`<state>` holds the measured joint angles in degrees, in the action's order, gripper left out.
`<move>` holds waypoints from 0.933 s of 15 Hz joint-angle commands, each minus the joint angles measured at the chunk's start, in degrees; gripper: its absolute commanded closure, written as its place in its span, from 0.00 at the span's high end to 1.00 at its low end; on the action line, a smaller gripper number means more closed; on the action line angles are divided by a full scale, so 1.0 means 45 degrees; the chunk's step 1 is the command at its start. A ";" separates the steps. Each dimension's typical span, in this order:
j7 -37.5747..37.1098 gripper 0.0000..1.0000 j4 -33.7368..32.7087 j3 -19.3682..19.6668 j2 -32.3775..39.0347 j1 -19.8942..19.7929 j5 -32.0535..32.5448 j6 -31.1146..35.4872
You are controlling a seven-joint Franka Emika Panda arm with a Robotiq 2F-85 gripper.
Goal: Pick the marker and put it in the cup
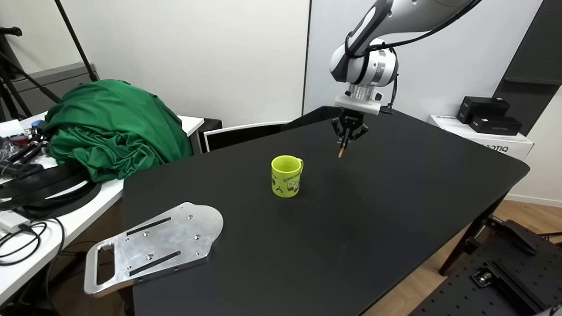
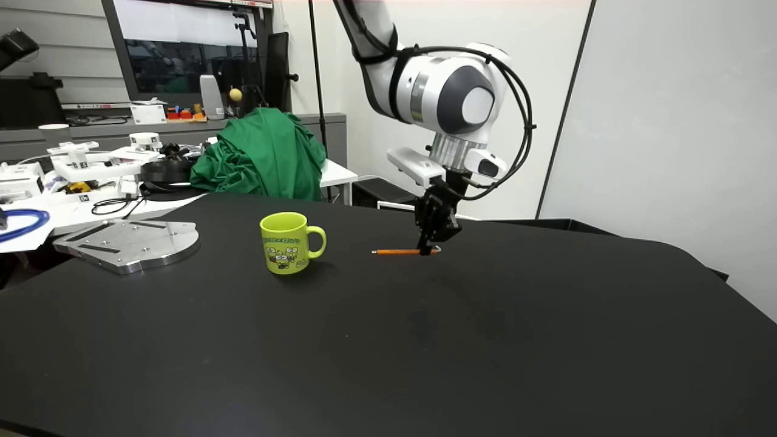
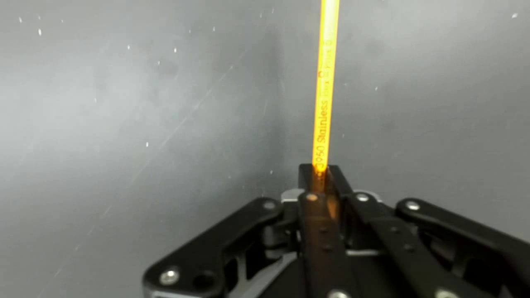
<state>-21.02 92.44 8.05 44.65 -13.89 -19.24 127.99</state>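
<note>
The marker [image 1: 341,152], a thin orange stick, is held between the fingertips of my gripper [image 1: 344,139]. In an exterior view the marker [image 2: 394,251] lies about level and points toward the cup [image 2: 282,252]. My gripper [image 2: 428,250] is shut near its far end. In the wrist view the marker [image 3: 325,91] runs up from my gripper [image 3: 322,176] and out of the top edge. The yellow-green cup [image 1: 285,184], a mug with a handle, stands upright on the black table, apart from the marker. The marker's height over the table is hard to judge.
A silver metal plate [image 1: 175,237] with a handle slot lies at the edge of the black table [image 1: 351,245]. A green cloth heap [image 1: 118,127] and cables cover a white side table. Black boxes on a white box [image 1: 487,136] stand beyond the table.
</note>
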 commanded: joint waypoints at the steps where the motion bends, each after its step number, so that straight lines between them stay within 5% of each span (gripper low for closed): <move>1: -0.1180 0.02 -0.1436 -0.0078 0.0166 -0.0145 -0.0384 -0.3366; 8: -0.3012 0.02 -0.4431 -0.0236 0.0900 -0.1008 -0.2522 -0.8598; 14: -0.4418 0.02 -0.6155 -0.0718 0.2478 -0.1390 -0.5264 -1.1055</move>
<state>-35.81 71.35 6.63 50.43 -19.28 -38.42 82.89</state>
